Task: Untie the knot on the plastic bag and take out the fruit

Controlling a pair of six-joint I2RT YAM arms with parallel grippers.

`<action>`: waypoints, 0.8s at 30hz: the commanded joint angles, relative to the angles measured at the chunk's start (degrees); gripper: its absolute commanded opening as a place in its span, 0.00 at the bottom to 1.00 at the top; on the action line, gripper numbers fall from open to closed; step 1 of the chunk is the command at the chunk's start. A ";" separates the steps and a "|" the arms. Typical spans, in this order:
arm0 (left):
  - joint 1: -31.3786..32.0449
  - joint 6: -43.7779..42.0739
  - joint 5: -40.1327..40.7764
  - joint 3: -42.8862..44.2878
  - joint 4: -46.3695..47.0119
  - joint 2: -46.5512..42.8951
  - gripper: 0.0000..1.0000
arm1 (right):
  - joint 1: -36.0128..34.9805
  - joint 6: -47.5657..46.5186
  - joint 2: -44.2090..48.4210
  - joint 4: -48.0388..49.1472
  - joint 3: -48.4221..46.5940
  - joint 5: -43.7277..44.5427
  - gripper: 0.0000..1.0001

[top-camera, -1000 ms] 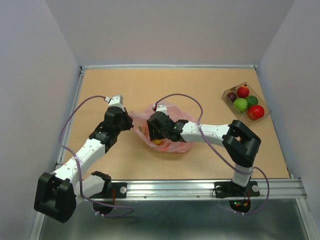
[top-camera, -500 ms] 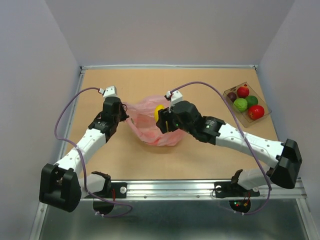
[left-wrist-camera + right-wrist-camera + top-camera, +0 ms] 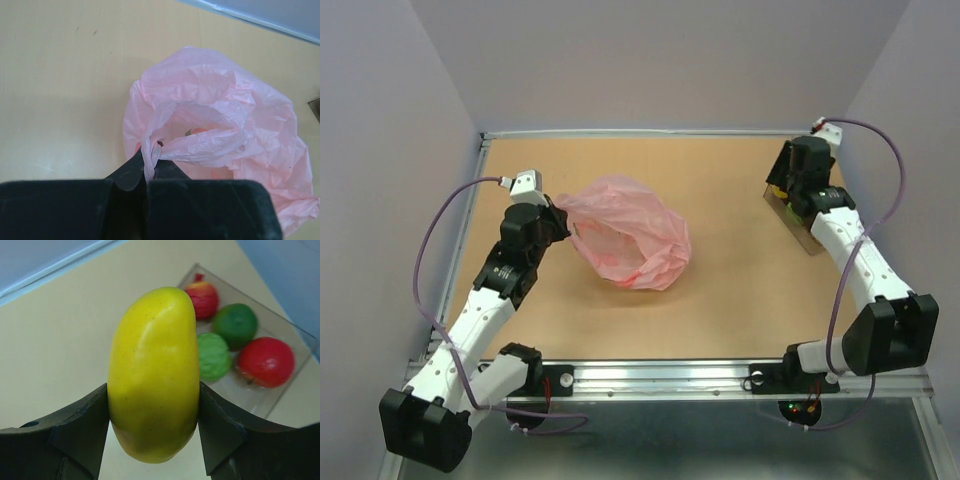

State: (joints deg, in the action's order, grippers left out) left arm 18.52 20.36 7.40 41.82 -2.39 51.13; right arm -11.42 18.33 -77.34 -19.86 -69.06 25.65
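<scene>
The pink plastic bag (image 3: 632, 240) lies crumpled left of centre, its mouth gaping; it fills the centre and right of the left wrist view (image 3: 235, 115). My left gripper (image 3: 556, 216) is shut on a twisted strand of the bag's handle (image 3: 149, 159) at the bag's left edge. No tied knot shows. My right gripper (image 3: 783, 188) is at the far right and is shut on the yellow mango-shaped fruit (image 3: 152, 370), holding it above the table just left of the clear box (image 3: 300, 340). The box holds two red fruits (image 3: 265, 361) and two green ones (image 3: 213, 356). The purple fruit is hidden.
The clear rigid box (image 3: 802, 228) sits by the right wall, mostly covered by my right arm. A raised white rim (image 3: 660, 132) borders the table's back and sides. A faint orange-green shape (image 3: 192, 132) shows inside the bag's mouth.
My right arm has swung from the bag to the far right with the yellow fruit in its jaws. My left gripper has drawn the bag's handle a little back and left.
</scene>
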 commanded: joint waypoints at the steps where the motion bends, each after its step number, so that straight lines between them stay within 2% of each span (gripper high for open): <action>1: -0.07 -1.11 -2.56 0.54 2.13 -2.88 0.04 | 10.09 3.56 -3.50 -0.27 -1.78 -1.82 0.27; 5: -0.07 -3.56 -1.86 -1.65 4.41 -4.37 0.05 | 17.90 4.08 -8.61 -0.27 -3.27 -4.63 0.32; 13: -0.07 -4.89 -1.42 -7.28 8.37 -6.48 0.05 | 23.64 5.23 -15.38 -0.18 -2.49 -4.38 0.46; 16: -0.07 -4.54 -0.81 -7.11 8.54 -6.31 0.05 | 23.90 5.58 -15.65 -0.18 -2.22 -3.59 0.63; 17: -0.07 -4.19 -0.63 -7.11 8.72 -6.05 0.05 | 23.81 5.75 -15.47 -0.18 -1.96 -3.76 0.74; 20: -0.07 -3.40 -0.02 -7.11 8.46 -5.78 0.05 | 23.81 5.76 -14.68 -0.18 -1.61 -3.85 0.93; 22: -0.07 -2.87 0.86 -7.02 7.49 -5.78 0.05 | 23.81 4.79 -14.16 -0.27 -1.61 -4.73 0.99; 24: -0.15 -2.43 2.70 -6.67 6.53 -5.78 0.05 | 23.81 4.26 -13.72 -0.53 -1.43 -5.17 1.00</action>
State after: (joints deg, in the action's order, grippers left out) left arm 18.52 17.10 6.94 34.57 2.46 46.00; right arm 12.32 23.51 -93.76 -21.06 -69.08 20.91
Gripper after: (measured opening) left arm 0.055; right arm 0.991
